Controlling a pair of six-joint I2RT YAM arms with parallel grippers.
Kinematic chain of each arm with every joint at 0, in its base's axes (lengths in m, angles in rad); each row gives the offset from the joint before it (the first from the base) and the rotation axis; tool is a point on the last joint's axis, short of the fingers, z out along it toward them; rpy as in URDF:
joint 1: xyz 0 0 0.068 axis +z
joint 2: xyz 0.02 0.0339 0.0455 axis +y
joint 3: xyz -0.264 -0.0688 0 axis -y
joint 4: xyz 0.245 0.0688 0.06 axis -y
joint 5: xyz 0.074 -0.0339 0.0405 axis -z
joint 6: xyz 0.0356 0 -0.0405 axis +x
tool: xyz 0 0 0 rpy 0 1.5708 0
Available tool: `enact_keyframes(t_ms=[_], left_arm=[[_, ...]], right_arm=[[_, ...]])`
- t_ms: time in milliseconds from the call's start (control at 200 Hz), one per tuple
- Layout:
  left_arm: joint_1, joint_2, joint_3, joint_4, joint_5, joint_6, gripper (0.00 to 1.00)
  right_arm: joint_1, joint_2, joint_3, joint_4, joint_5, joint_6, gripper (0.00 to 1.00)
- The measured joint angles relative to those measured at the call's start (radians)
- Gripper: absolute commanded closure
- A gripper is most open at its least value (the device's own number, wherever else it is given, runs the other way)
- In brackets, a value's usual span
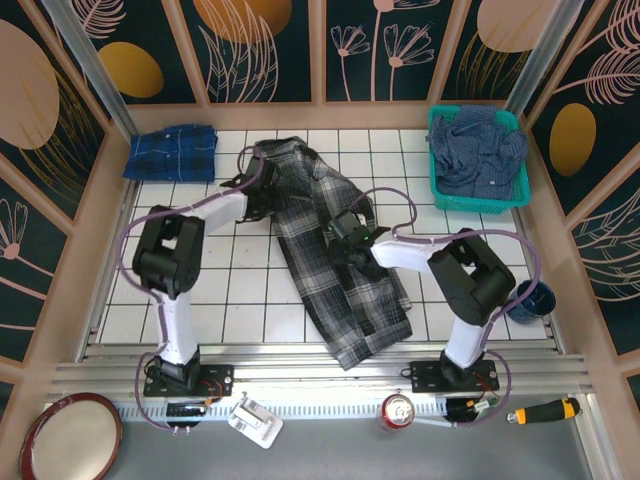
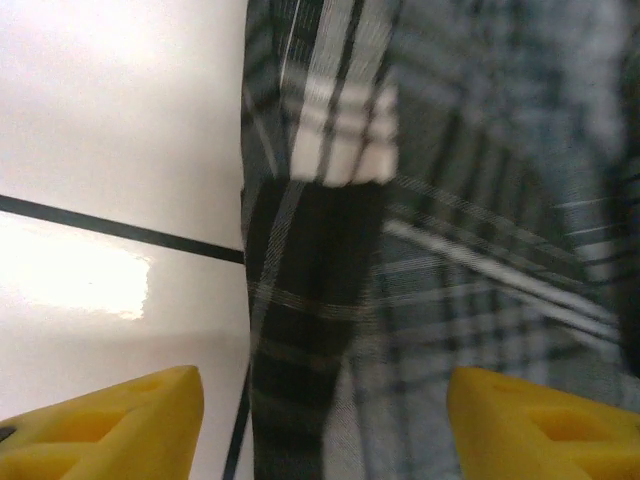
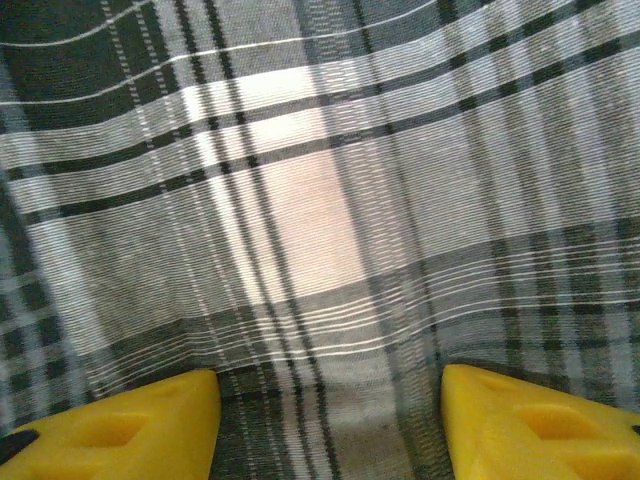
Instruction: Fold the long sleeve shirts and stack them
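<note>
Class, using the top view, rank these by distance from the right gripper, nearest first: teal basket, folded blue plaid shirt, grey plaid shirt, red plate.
1. Grey plaid shirt, under the right gripper.
2. Teal basket, back right.
3. Folded blue plaid shirt, back left.
4. Red plate, front left.

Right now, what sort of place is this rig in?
Probably a staged robot test cell for laundry folding, not a home: a white tiled table fenced by painted panels, left arm and right arm bolted at its near edge, a plaid shirt spread out, a basket with clothes.
</note>
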Motion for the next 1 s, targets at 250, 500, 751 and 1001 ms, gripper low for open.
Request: enact_keyframes(t_ms=[250, 500, 751, 1001], left_arm=[[0.001, 0.202, 0.276, -0.005, 0.003, -0.005, 0.39], [0.016, 0.344, 0.575, -0.105, -0.003, 0.043, 0.31], [0.068, 0.065, 0.332, -0.162, -0.079, 0.066, 0.18], [0.084, -0.47, -0.164, -0.138, -0.105, 0.034, 0.19]], right_arm=[[0.156, -0.001, -0.017, 0.087, -0.024, 0.218, 0.42], [0.212, -0.028, -0.013, 0.074, -0.086, 0.292, 0.4], [0.195, -0.16, -0.132, -0.006, -0.085, 0.263, 0.47], [0.324, -0.327, -0.171, -0.088, -0.043, 0.283, 0.48]])
